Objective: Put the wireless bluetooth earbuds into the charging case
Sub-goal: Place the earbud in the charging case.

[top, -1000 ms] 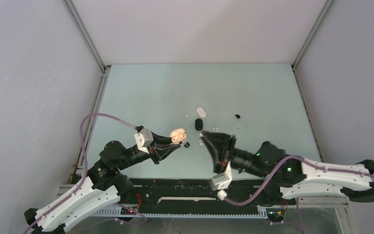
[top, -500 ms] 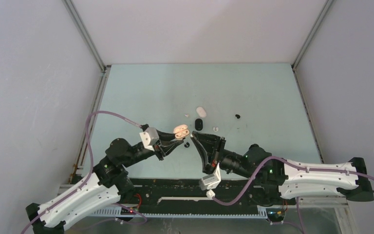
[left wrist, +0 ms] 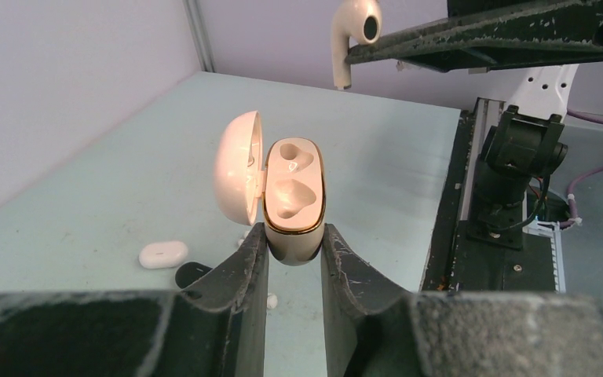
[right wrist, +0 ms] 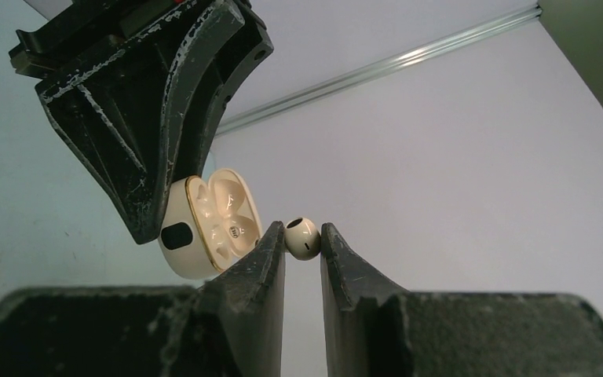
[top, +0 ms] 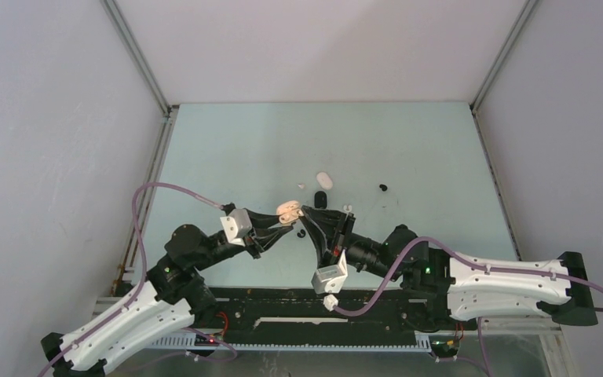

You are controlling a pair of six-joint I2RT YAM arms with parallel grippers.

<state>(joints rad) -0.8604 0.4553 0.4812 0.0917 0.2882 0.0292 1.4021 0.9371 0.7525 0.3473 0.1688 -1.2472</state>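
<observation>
The left fingers (left wrist: 253,251) are pinching the open charging case (left wrist: 292,196) by its base, lid swung aside, presenting its wells. The right fingers (right wrist: 275,243) are gripping a beige earbud (right wrist: 301,237) just beside the case, seemingly lining it up for insertion. Only the left wrist view is showing both wells empty and the bud's stem.

charging case (left wrist: 293,206) cavities: unblocked | left gripper (left wrist: 293,237) flanks its base | gap to earbud (left wrist: 348,33): open
</observation>
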